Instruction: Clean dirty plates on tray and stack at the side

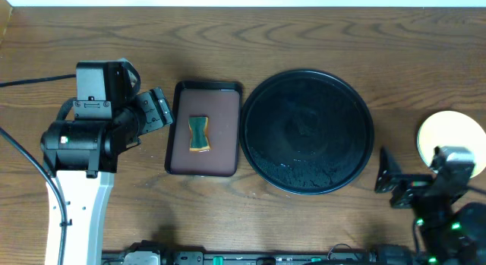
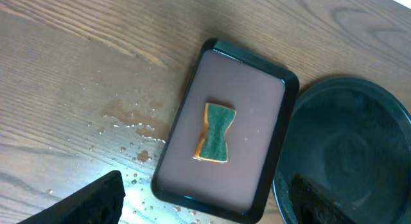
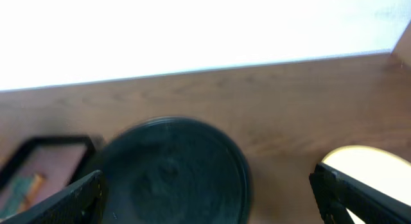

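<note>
The round black tray lies at centre right, wet with droplets and with no plate on it. It also shows in the left wrist view and the right wrist view. A pale yellow plate sits on the table at the far right and also shows in the right wrist view. I cannot tell if other plates lie under it; no mint-white plate shows. My left gripper is open and empty, left of the brown tray; its fingers spread wide. My right gripper is open and empty, between the black tray and the plate.
A rectangular dark-brown tray lies left of the black tray and holds a green sponge; both show in the left wrist view, tray and sponge. Water drops lie on the wood left of it.
</note>
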`<state>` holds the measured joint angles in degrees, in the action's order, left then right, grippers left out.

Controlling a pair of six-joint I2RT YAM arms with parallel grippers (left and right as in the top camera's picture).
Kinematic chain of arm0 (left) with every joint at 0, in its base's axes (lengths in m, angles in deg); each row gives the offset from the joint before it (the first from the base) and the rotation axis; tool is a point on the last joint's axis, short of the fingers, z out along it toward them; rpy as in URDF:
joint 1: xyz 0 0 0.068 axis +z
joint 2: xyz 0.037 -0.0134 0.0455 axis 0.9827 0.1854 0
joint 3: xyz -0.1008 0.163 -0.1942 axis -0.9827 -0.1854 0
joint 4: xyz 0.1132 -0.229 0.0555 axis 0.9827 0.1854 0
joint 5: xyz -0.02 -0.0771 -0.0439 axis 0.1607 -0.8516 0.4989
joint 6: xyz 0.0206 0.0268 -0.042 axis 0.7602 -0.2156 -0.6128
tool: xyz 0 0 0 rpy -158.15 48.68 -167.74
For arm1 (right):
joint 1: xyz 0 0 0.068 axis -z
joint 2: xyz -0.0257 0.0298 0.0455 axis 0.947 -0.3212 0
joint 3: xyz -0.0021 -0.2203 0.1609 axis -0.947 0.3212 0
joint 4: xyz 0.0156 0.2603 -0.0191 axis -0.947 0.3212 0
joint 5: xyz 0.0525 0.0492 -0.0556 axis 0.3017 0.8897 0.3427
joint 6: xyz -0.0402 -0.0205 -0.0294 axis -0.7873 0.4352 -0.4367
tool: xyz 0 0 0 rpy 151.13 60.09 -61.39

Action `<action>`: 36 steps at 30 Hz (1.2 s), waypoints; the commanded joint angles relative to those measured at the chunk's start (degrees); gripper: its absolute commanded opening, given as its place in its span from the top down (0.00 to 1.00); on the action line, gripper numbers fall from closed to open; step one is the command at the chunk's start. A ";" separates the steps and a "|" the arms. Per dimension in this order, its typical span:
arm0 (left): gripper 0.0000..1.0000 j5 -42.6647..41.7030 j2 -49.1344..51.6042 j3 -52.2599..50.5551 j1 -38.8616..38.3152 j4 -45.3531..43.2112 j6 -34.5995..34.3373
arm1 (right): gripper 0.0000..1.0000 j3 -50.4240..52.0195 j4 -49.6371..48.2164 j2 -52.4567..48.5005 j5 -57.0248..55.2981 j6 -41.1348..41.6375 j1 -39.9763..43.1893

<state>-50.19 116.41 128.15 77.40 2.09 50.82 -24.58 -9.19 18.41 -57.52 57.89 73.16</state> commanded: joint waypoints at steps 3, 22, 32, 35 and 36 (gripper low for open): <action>0.17 0.70 -0.04 0.48 0.20 -0.04 0.13 | 0.01 14.10 -4.37 8.90 -4.22 -1.18 -0.59; 0.17 0.70 -0.04 0.48 0.20 -0.04 0.13 | 0.01 43.74 -38.49 18.88 -5.81 -1.16 -0.55; 0.17 0.70 -0.04 0.48 0.20 -0.04 0.13 | 0.01 43.71 -38.56 18.82 -5.84 -1.18 -0.55; 0.17 0.70 -0.04 0.48 0.20 -0.04 0.13 | 0.01 43.71 -38.53 18.78 -5.81 -1.18 -0.55; 0.17 0.70 -0.04 0.48 0.20 -0.04 0.13 | 0.01 43.71 -38.56 18.78 -5.84 -1.18 -0.55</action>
<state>-50.19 116.43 128.15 77.40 2.09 50.82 18.85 -47.62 36.90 -62.79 57.45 73.16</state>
